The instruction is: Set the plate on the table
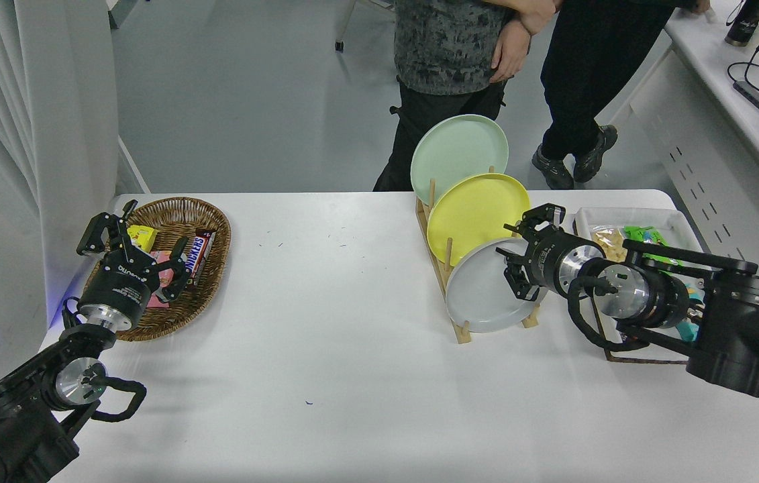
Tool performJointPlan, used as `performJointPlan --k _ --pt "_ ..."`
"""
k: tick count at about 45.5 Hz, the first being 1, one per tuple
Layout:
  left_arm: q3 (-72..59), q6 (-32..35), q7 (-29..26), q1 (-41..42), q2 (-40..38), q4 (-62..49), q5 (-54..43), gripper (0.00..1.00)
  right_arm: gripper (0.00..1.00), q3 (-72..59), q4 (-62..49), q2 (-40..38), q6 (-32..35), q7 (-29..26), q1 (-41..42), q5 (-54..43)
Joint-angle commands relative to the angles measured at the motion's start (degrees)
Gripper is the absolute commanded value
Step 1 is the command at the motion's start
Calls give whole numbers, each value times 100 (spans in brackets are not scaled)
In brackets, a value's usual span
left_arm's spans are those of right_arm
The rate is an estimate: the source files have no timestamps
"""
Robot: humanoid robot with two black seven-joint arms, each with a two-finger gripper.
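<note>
Two spread fingers of our right gripper (519,258) straddle the right rim of the plate (483,292), not yet pinching it. The plate leans in the front slot of the rack (449,295), before the yellow plate (476,211). We judge the grasp comes next: we should seat the rim deep between the fingers, close firmly, then lift up clear of the pegs before swinging toward bare table (325,335). Our left gripper (131,245) sits parked, fingers open, over the basket (208,221).

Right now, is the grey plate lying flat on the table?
No, the grey plate stands on edge in the wooden rack, in front of the yellow plate.
</note>
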Motion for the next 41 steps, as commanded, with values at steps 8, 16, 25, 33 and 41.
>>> performJointPlan --k 8,16,25,33,41 --pt "0 0 0 0 0 0 3 98 27 10 1 0 -2 -56 7 6" --pt "0 0 0 0 0 0 -5 98 24 27 10 -9 -2 -56 25 6" --pt "0 0 0 0 0 0 3 98 17 36 10 -9 -2 -56 42 6" --pt "0 0 0 0 0 0 3 98 13 27 18 -9 -2 -56 51 112" --pt "0 0 0 0 0 0 -6 98 9 27 36 -9 6 -73 68 120"
